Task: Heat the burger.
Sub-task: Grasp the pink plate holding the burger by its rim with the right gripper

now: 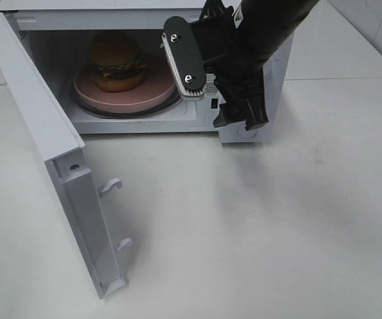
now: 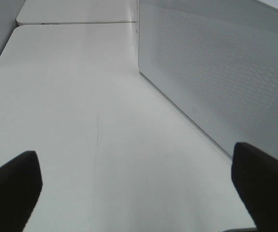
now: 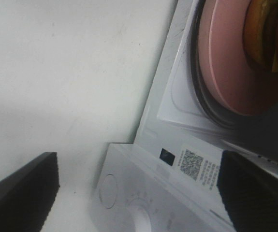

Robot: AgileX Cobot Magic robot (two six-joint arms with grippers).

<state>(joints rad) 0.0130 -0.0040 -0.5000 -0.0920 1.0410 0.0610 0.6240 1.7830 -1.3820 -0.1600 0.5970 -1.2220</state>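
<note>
The burger [image 1: 116,61] stands on a round pink plate [image 1: 147,100] inside the open white microwave [image 1: 240,135]. My right gripper [image 1: 185,63] hangs at the right side of the oven mouth, just right of the plate and apart from it. In the right wrist view the right gripper [image 3: 139,193] is open and empty, above the microwave's front lower corner, with the plate [image 3: 226,58] and the burger's edge [image 3: 269,34] beyond. My left gripper [image 2: 139,193] is open and empty over bare table; it is out of the high view.
The microwave door [image 1: 51,133] stands swung wide to the left, with its latch hooks [image 1: 111,186] pointing out. Its dotted outer face [image 2: 216,72] is beside my left gripper. A control knob [image 3: 107,191] sits on the microwave's front panel. White table [image 1: 244,232] lies in front.
</note>
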